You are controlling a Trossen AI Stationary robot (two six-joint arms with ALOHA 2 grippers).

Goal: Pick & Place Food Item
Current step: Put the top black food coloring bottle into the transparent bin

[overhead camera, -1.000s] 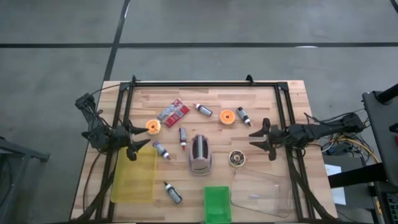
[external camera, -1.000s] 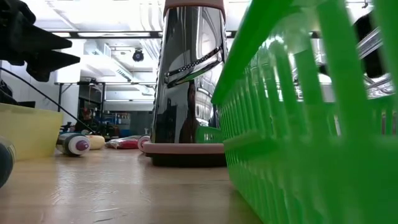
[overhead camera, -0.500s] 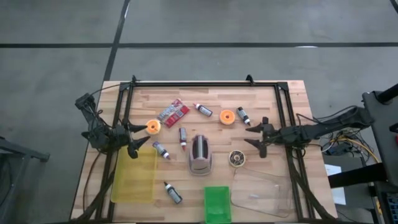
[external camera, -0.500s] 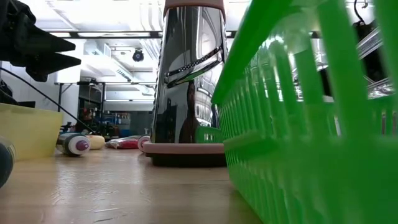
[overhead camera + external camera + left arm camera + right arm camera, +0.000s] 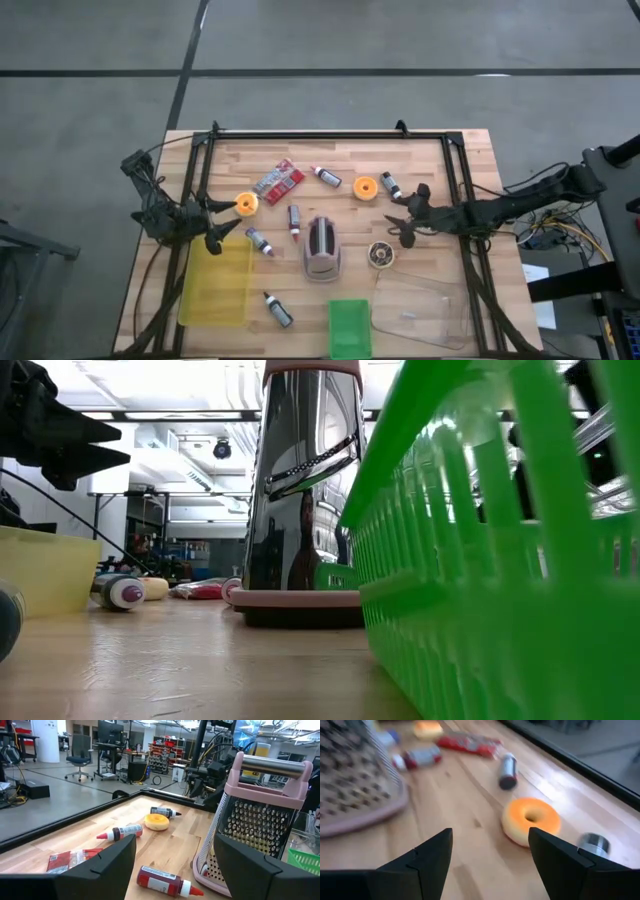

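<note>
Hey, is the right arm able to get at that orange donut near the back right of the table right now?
Probably yes. The right gripper is open and points toward the orange donut, with only bare table between them. A small bottle lies close beside the donut but not across the path.

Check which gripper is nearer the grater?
Right. The right gripper is open just beside the grater, past the chocolate donut; the left gripper is open farther off, over the yellow bin's corner.

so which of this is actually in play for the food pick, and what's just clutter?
In play:
right gripper, jaws open, reaching toward the orange donut
second donut near left gripper
yellow bin, green basket, clear tray: possible drop spots

Clutter:
grater
sauce bottles
red packet
</note>
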